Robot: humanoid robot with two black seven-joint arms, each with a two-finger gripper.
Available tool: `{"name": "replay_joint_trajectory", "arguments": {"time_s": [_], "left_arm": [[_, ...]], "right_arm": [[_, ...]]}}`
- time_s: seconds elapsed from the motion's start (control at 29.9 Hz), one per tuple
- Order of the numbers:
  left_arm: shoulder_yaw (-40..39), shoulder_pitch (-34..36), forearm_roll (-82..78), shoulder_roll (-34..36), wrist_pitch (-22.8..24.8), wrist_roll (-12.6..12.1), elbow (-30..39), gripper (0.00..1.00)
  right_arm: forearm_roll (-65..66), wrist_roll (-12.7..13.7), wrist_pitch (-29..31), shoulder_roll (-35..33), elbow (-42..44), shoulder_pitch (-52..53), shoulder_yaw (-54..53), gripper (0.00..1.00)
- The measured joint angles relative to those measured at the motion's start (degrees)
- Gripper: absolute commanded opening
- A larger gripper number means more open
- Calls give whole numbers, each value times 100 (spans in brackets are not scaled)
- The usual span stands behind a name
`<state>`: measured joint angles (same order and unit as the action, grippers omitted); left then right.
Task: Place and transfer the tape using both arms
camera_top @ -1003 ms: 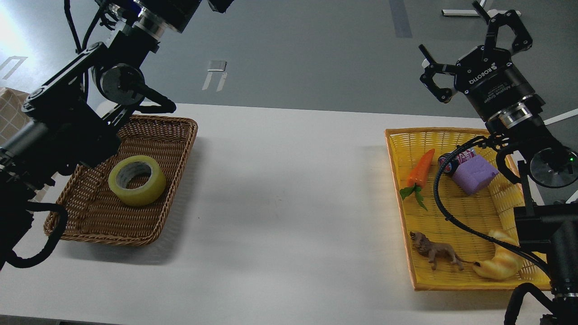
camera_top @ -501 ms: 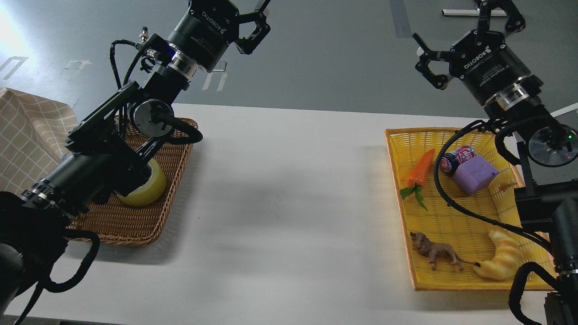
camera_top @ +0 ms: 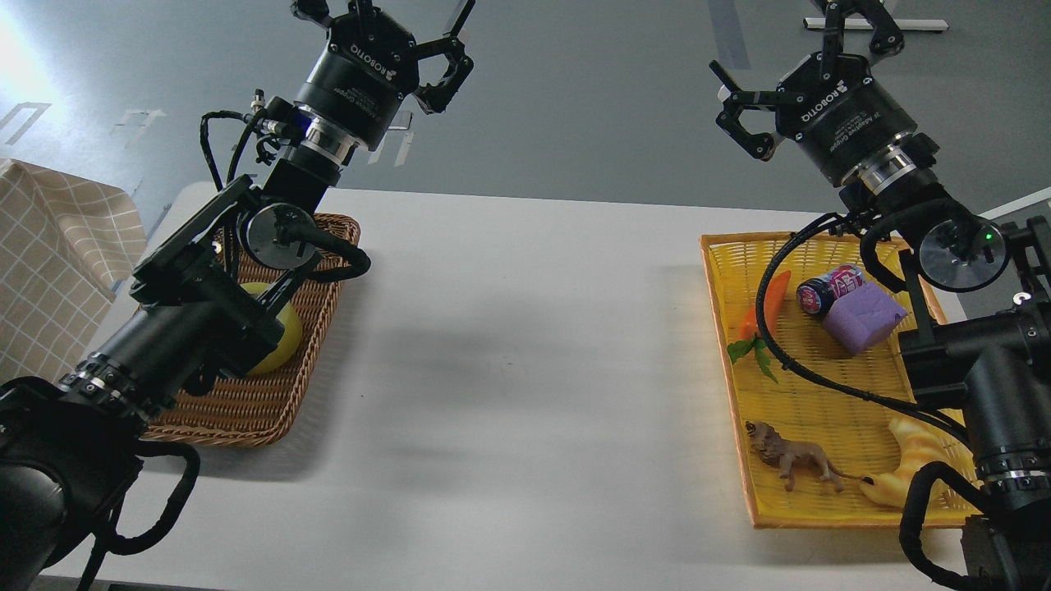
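The yellow tape roll [camera_top: 279, 345] lies in the brown wicker basket [camera_top: 271, 410] at the left, mostly hidden behind my left arm. My left gripper [camera_top: 382, 37] is raised high above the table's far edge, up and right of the basket, open and empty. My right gripper [camera_top: 800, 61] is raised high above the far end of the yellow basket [camera_top: 743, 369], open and empty.
The yellow basket at the right holds a toy carrot [camera_top: 768, 304], a small can [camera_top: 825, 291], a purple block [camera_top: 862, 318], a toy lion [camera_top: 792, 460] and a croissant-shaped toy [camera_top: 899, 468]. A checked cloth [camera_top: 57, 263] lies at the far left. The white table [camera_top: 525, 369] spans between the baskets.
My left arm has swung in over the brown basket and now covers most of the tape; its gripper came into view at the top. My right gripper shifted left.
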<state>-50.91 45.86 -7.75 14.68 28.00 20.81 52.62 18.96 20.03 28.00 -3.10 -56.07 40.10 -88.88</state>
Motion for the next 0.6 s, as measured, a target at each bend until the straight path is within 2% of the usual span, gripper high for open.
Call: {"name": "replay_joint_trajectory", "arguments": {"time_s": [0.6], "left_arm": [[8,-35,0,-15,0,-33,-147,98]], "right_arm": [[-15,0,0,134,-10,-253,-33,99]]}}
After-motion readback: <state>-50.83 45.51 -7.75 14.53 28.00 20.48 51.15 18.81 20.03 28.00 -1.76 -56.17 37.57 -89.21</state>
